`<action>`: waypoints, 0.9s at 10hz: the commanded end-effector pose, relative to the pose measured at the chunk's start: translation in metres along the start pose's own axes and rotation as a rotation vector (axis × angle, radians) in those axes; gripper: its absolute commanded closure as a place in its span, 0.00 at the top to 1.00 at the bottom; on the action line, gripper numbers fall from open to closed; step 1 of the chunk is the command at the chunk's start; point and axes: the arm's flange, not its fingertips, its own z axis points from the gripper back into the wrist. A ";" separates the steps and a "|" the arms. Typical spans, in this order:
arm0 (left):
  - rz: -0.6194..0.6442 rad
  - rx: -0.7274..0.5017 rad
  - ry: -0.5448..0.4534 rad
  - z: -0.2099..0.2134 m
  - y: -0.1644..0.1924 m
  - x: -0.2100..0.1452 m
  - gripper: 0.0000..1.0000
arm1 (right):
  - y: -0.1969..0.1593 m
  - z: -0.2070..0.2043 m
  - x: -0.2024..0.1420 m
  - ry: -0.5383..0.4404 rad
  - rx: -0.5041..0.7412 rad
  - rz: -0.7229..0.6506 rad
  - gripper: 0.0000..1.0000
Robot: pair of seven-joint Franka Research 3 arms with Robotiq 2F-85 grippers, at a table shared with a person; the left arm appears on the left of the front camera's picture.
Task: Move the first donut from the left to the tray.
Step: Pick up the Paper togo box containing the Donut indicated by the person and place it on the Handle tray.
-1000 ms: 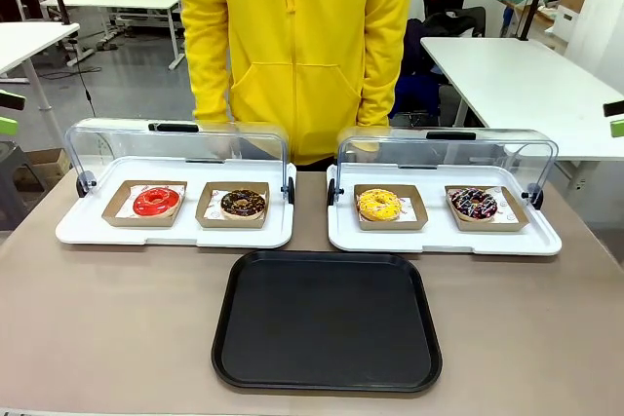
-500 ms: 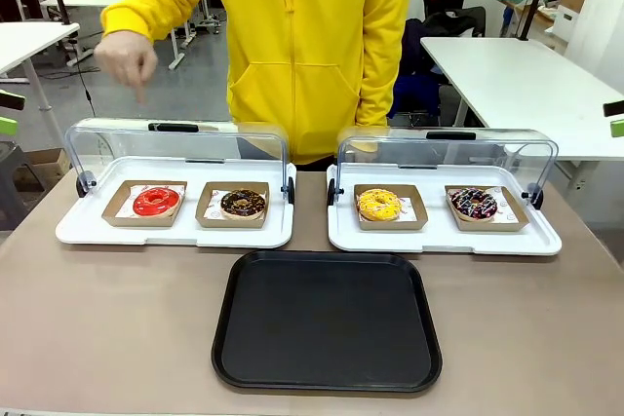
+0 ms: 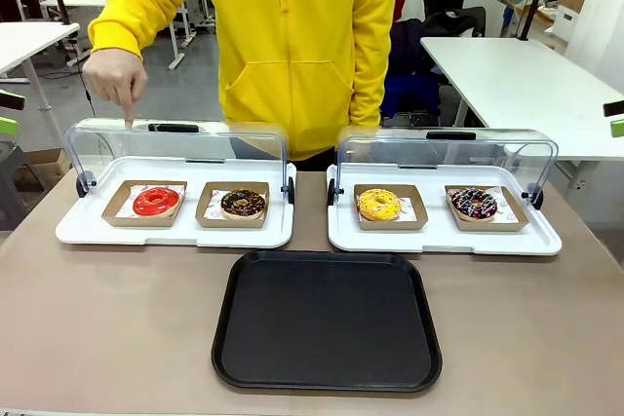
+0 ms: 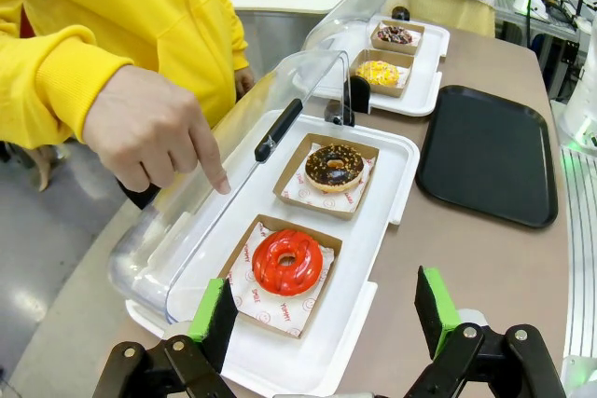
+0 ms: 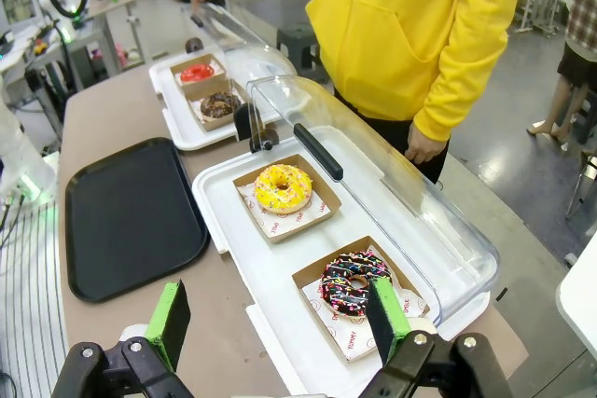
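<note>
Pointing down with 1 finger, the person's hand (image 3: 115, 75) hovers at the clear lid (image 3: 224, 143) of the left display tray (image 3: 73, 233), where the red donut (image 3: 157, 202) sits in its cardboard holder (image 3: 116, 208) beside the chocolate donut (image 3: 243, 204). The black tray (image 3: 327, 323) lies centred, nearer the robot. The left gripper (image 4: 326, 312) and the right gripper (image 5: 280, 317) stand spread wide, holding nothing.
</note>
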 end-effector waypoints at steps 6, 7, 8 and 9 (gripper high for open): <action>-0.002 -0.006 -0.007 0.000 -0.001 0.000 1.00 | 0.000 -0.001 0.002 -0.013 0.004 0.007 1.00; -0.002 -0.006 -0.007 0.000 -0.001 0.000 1.00 | 0.000 -0.001 0.002 -0.013 0.004 0.007 1.00; -0.002 -0.006 -0.007 0.000 -0.001 0.000 1.00 | 0.000 -0.001 0.002 -0.013 0.004 0.007 1.00; 0.000 0.000 0.000 0.000 0.000 0.000 1.00 | 0.000 -0.001 0.002 -0.013 0.004 0.007 1.00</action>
